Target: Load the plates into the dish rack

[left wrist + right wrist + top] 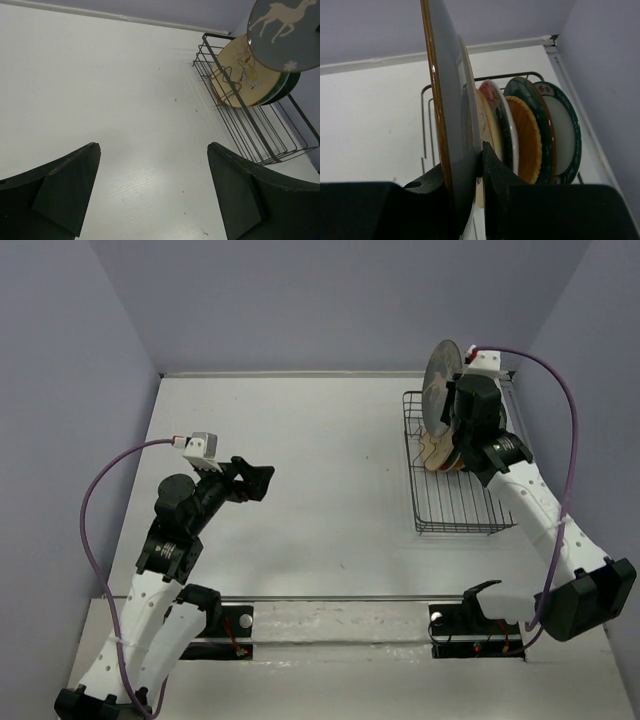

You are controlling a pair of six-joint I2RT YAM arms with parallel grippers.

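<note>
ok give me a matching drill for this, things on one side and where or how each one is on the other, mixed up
Things:
1 grey deer plate
2 cream floral plate
3 orange plate
4 left jaws

States:
a open, over the table
b standing in the dish rack, nearest its empty end
c pinched in the right jaws, raised over the rack
d standing in the rack with plates on both sides

Pairs: 1-c, 2-b, 3-d, 4-a

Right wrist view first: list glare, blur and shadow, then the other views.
Right wrist: a glare streak edges the grey plate, right tool nearly black. Left wrist: sharp, left tool dark against the bright table. Top external: even, flat light.
</note>
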